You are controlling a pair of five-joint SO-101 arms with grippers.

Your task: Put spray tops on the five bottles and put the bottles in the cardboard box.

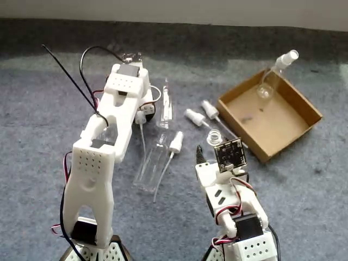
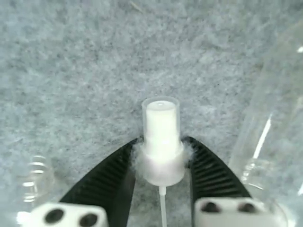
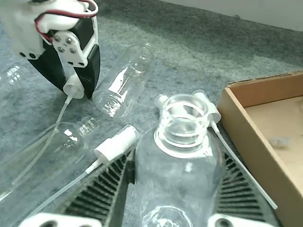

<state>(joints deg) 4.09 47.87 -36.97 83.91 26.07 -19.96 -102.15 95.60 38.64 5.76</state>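
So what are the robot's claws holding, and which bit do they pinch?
The left gripper pinches a spray top by its wide collar. The right gripper grips a clear bottle round its body, below the open neck.

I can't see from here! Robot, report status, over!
Left gripper shut on spray top. Right gripper shut on uncapped bottle. One capped bottle leaning in cardboard box. Loose bottles lying nearby.
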